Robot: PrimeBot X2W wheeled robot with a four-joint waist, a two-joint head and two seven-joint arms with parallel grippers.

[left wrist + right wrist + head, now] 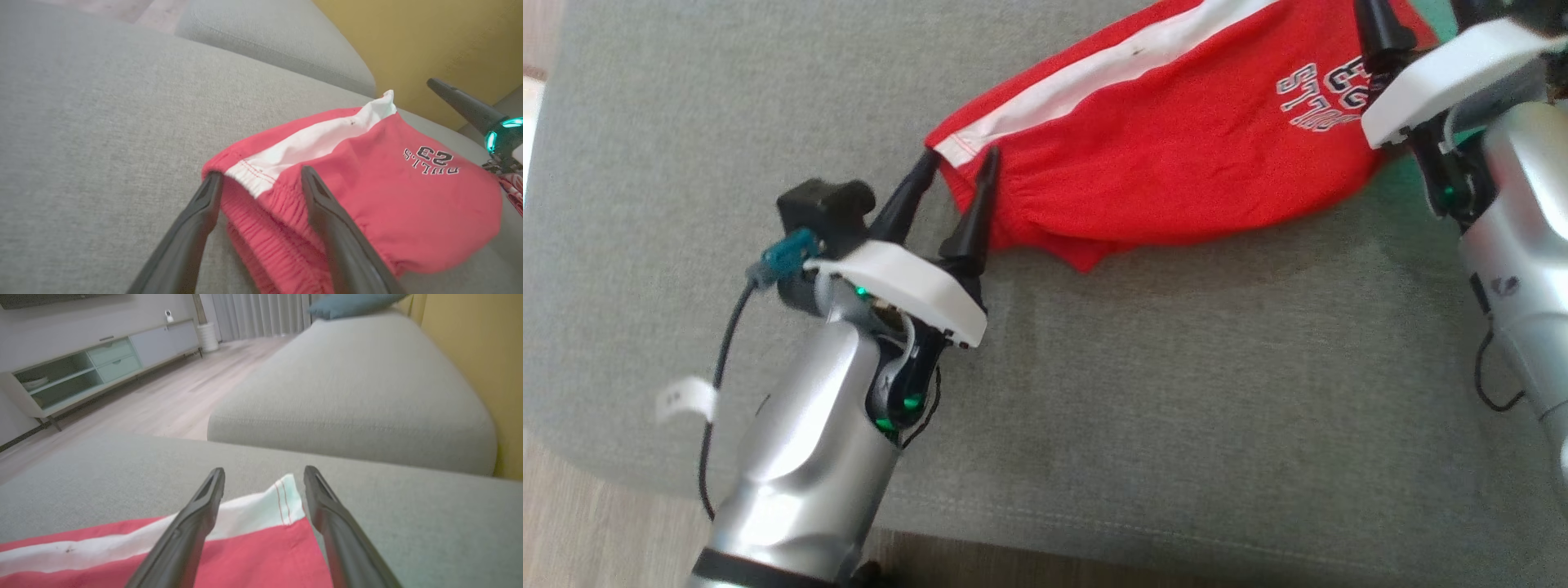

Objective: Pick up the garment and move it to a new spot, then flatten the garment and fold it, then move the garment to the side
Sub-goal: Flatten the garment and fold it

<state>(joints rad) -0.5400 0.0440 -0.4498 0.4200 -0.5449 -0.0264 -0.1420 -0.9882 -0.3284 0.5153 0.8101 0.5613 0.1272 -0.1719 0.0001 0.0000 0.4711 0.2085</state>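
- At the left gripper (260, 173): spread wide, holding nothing. One finger just outside the left corner of the garment (1176, 163), the other over the red cloth. Cannot tell whether either one touches it.
- At the right gripper (264, 470): also wide open and empty, with a finger on each side of the far right corner.
- On the grey sofa cushion (1094, 408): soft, yielding surface. Probably hard to slide a finger under the cloth here, so easy to push it into a bunch instead.
- For the garment: red shorts lying on the far right part of the cushion, stretched between both grippers and seemingly doubled over. Risk of catching only the upper layer when closing, and so opening the fold on a lift.
- Along the white stripe (1094, 77): running down the far edge to both corners. Likely to twist if one arm pulls before the other.
- At the gathered waistband (265, 253): thick and elastic, perhaps springing out of a shallow pinch.
- Near the right end, the small print (1319, 98): too blurred to read with certainty.
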